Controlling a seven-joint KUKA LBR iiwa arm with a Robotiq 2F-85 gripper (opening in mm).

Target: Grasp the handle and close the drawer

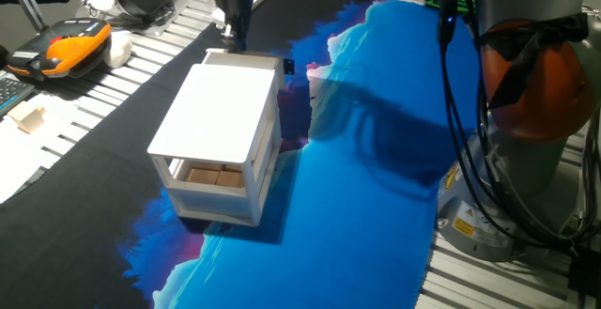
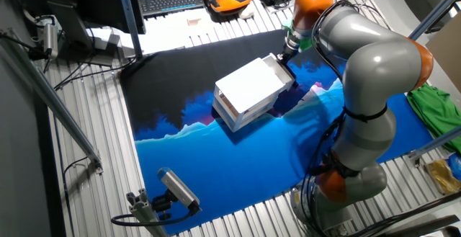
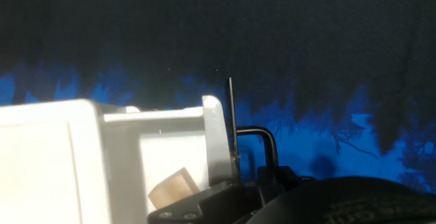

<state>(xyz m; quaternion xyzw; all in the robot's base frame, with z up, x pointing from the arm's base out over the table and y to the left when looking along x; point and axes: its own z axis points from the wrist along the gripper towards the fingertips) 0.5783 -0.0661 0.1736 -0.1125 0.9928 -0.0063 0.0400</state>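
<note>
the tool (image 1: 232,35) is down at the far end of the white cabinet (image 1: 221,112), where the drawer (image 3: 174,149) sticks out slightly, block inside (can't tell its grip on the thin black handle (image 3: 253,142)), so push straight, keeping it square.

Open blue-and-black cloth (image 1: 366,206) is lying all around the white cabinet (image 1: 221,112), leaving me free passage on its sides; my gripper (image 1: 231,29) is crowding the drawer (image 3: 174,142) end.
</note>
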